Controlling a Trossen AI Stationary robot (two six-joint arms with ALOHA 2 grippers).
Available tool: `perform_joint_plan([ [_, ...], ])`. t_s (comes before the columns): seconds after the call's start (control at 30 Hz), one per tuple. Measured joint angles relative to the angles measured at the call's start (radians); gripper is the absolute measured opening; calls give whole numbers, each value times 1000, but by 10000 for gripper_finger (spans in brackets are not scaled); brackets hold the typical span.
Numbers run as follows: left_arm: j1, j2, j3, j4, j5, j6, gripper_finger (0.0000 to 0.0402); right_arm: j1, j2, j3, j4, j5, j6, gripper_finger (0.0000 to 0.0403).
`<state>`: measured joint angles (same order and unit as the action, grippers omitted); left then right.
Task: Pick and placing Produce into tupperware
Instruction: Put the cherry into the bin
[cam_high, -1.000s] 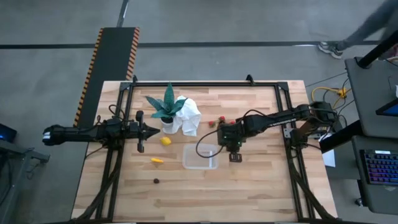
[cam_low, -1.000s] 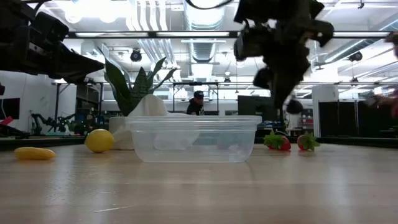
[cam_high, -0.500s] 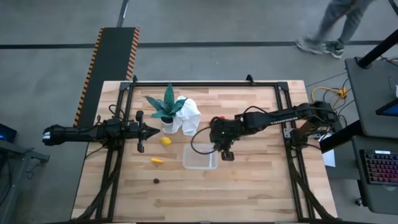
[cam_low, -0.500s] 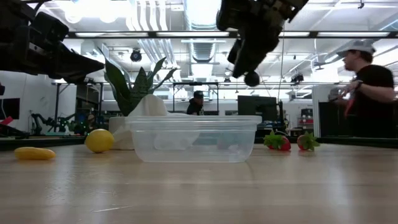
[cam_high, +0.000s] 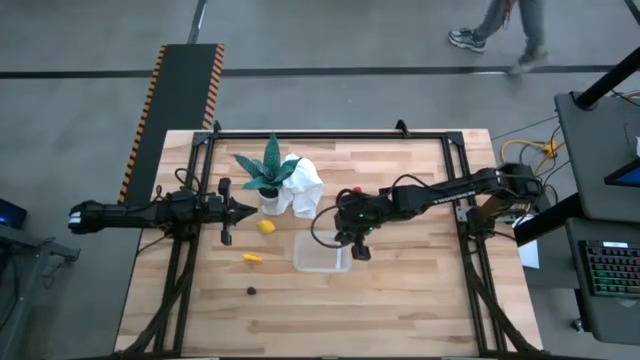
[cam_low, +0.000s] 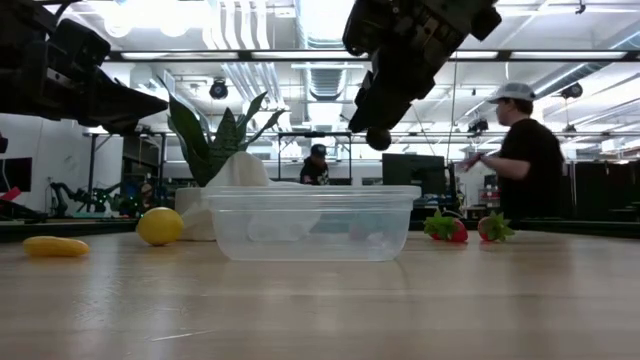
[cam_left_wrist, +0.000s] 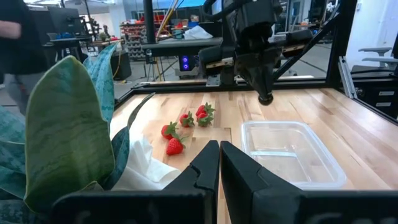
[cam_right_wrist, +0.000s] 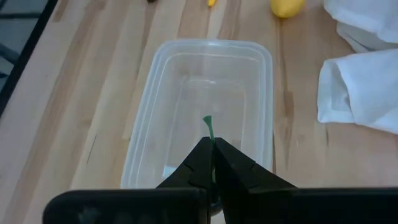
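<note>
The clear tupperware (cam_high: 322, 252) stands on the table's middle; it also shows in the low view (cam_low: 310, 222) and the right wrist view (cam_right_wrist: 205, 106). My right gripper (cam_high: 355, 248) hangs above its right end, shut on a tiny dark round fruit (cam_low: 378, 138). My left gripper (cam_high: 237, 211) is shut and empty at the table's left, beside the potted plant. A lemon (cam_high: 266, 227), a yellow-orange piece (cam_high: 252, 258) and another dark round fruit (cam_high: 251, 291) lie left of the tupperware. Several strawberries (cam_left_wrist: 186, 124) lie behind it. My right gripper pinches the dark round fruit (cam_left_wrist: 265, 98) at the free ends of its two fingers. The fingers point down from above. A thin green stem (cam_right_wrist: 209, 127) sticks out past the shut fingertips. The fruit hangs clear, well above the tupperware's rim.
A green spiky potted plant (cam_high: 268, 172) and a white cloth (cam_high: 303, 186) stand behind and left of the tupperware. A black frame (cam_high: 330, 136) runs along the table's far edge. A person (cam_low: 520, 160) stands in the room beyond the table.
My right gripper has gone toward the table's left and up with the dark round fruit, from beside the tupperware's right end to above it. It has stayed shut.
</note>
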<state>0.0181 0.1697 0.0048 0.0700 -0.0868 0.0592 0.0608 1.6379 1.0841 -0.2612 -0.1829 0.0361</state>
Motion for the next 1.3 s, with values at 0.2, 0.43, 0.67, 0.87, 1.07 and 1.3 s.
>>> perform_joint_plan([
  [0.2, 0, 0, 0, 0, 0, 0, 0, 0, 0, -61, 103, 0, 16, 8],
  [0.43, 0, 0, 0, 0, 0, 0, 0, 7, 0, -155, 280, -1, 16, 8],
  [0.67, 0, 0, 0, 0, 0, 0, 0, 7, 0, -233, 413, 0, 15, 8],
  [0.87, 0, 0, 0, 1, 0, 0, 0, 7, 27, -277, 483, 0, 15, 8],
  [1.07, 0, 0, 0, 3, 0, 0, 0, 23, 116, -231, 501, -2, -10, 8],
  [1.3, 0, 1, 0, 2, 0, 0, 0, 22, 162, -166, 391, 0, -39, 9],
])
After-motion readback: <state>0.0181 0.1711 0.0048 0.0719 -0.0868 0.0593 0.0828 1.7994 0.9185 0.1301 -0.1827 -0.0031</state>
